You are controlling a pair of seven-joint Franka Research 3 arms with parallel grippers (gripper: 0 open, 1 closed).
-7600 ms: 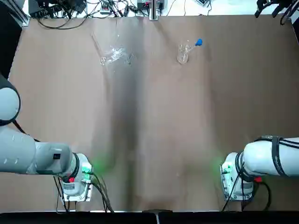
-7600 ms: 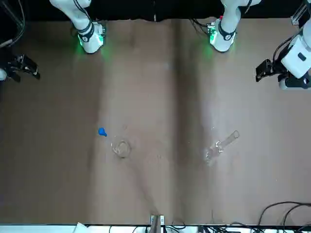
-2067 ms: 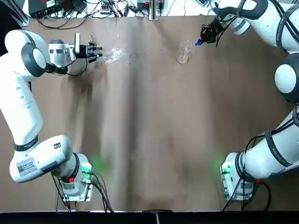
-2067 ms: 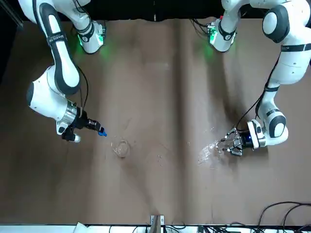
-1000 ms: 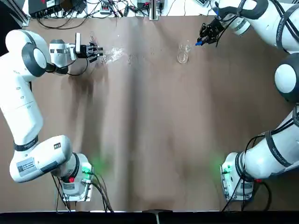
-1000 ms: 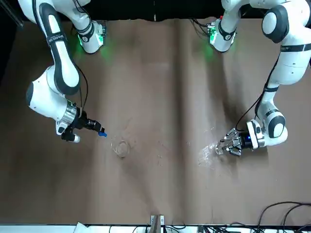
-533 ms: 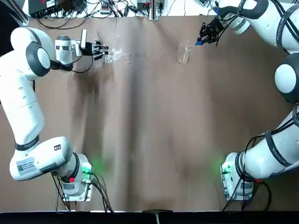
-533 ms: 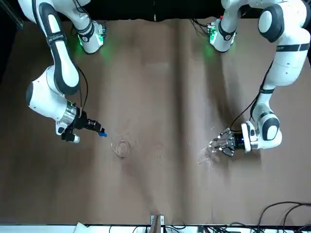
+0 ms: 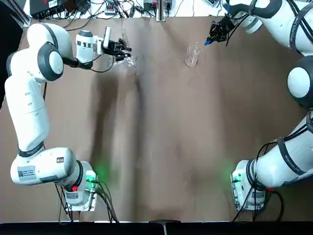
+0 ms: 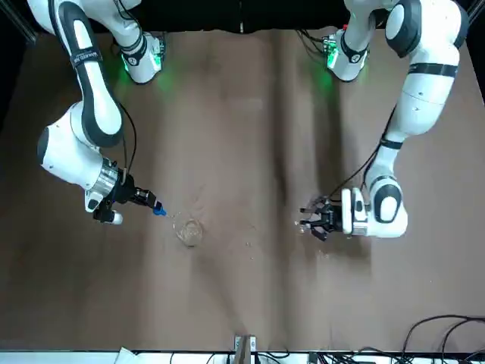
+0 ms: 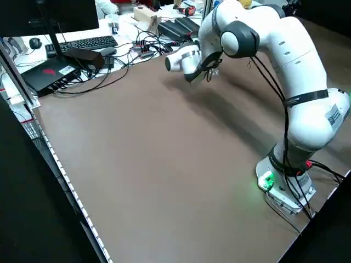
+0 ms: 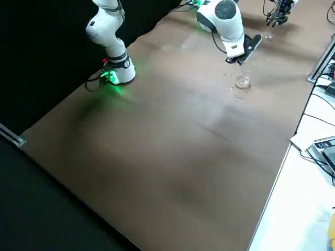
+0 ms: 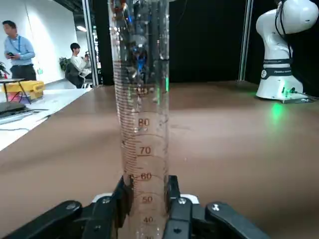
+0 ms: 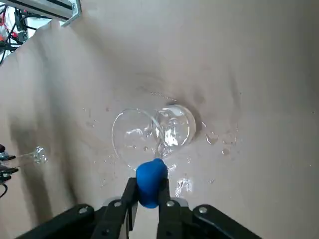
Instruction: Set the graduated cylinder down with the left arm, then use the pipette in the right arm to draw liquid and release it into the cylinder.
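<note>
If the graduated cylinder (image 13: 144, 149), gripped by the left pincer (image 13: 151, 186), is lowered tilted, it could be toppled on the counter (image 13: 214, 134).

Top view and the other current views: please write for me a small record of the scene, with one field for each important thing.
graduated cylinder: between the left gripper's fingers; contact of its foot with the table is unclear
left gripper: shut on the cylinder, at the table's far left part as the robot faces it
pipette: blue bulb held by the right gripper
right gripper: near the beaker, at the far right part
beaker: standing upright on the table
table: brown, with droplets near the beaker
liquid in pipette: cannot tell
</note>
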